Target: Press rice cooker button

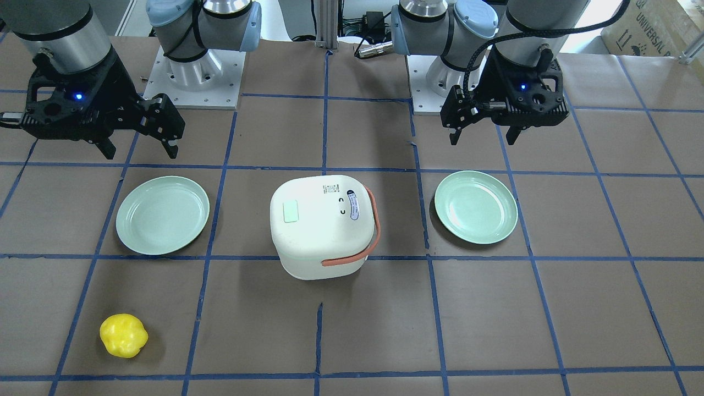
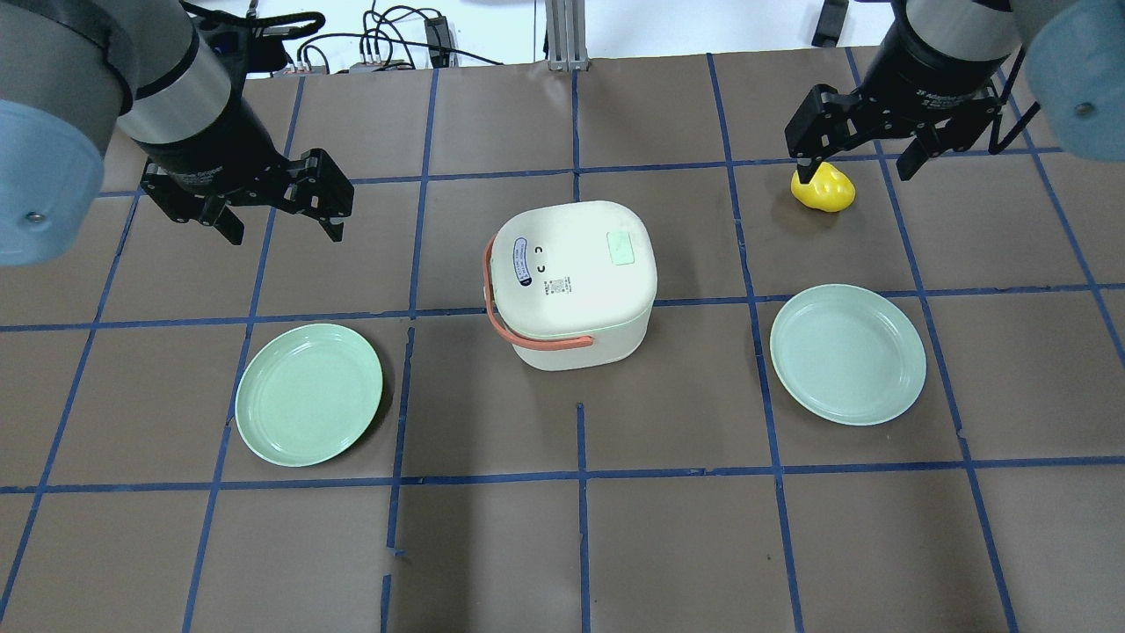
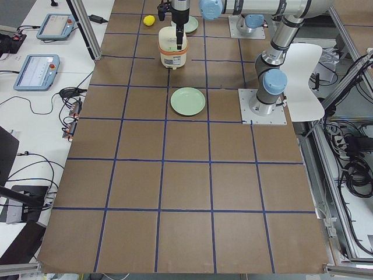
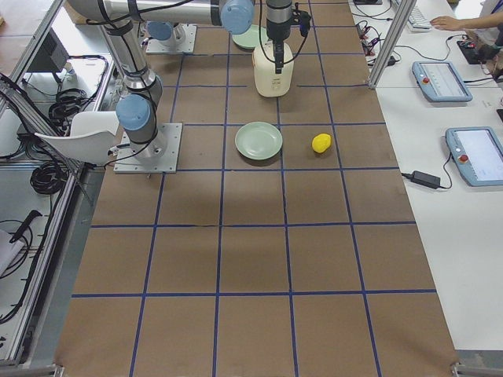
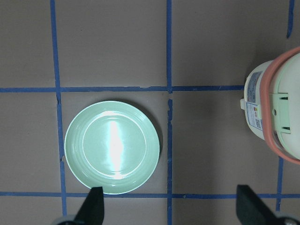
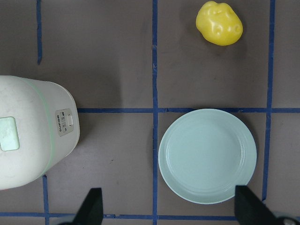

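The white rice cooker point(image 1: 319, 225) with an orange handle stands mid-table, also in the overhead view point(image 2: 571, 281). A pale green rectangular button point(image 1: 290, 211) sits on its lid point(image 2: 622, 249). A small control panel point(image 6: 64, 123) shows on its side in the right wrist view. My left gripper point(image 2: 286, 236) is open and empty, hovering to the cooker's left point(image 1: 483, 140). My right gripper point(image 2: 854, 173) is open and empty, hovering far right of the cooker, over the table near the right plate. Neither touches the cooker.
A green plate point(image 2: 309, 393) lies left of the cooker and another green plate point(image 2: 847, 353) lies right of it. A yellow toy point(image 2: 823, 189) lies on the table beyond the right plate. Brown paper with blue tape lines covers the table.
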Motion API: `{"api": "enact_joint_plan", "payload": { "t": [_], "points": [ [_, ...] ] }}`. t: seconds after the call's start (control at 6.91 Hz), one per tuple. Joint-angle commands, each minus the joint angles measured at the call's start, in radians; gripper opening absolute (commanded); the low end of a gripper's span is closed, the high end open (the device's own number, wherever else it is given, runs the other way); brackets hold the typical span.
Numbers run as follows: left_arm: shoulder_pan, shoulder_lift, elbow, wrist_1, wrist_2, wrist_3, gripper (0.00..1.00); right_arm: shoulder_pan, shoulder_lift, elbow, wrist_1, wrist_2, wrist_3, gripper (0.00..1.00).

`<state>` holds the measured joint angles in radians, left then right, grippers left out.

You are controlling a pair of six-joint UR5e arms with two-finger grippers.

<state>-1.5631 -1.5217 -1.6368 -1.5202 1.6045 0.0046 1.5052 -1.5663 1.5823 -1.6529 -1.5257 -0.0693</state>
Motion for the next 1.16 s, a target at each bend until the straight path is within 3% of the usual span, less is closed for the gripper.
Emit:
{"api": "enact_joint_plan", "payload": {
  "t": [0.0,0.43,0.72,1.01],
  "points": [
    [0.000,0.000,0.000,0.000,0.000,0.000,1.00,-0.014,0.000,-0.002,0.001,0.007,-0.006,1.00],
    [0.000,0.000,0.000,0.000,0.000,0.000,1.00,-0.017,0.000,-0.007,-0.001,0.009,-0.007,1.00],
    [0.000,0.000,0.000,0.000,0.000,0.000,1.00,-0.017,0.002,0.010,-0.095,0.009,-0.009,1.00],
    [0.000,0.000,0.000,0.000,0.000,0.000,1.00,-0.017,0.002,0.008,-0.082,0.004,-0.007,1.00]
  ]
}}
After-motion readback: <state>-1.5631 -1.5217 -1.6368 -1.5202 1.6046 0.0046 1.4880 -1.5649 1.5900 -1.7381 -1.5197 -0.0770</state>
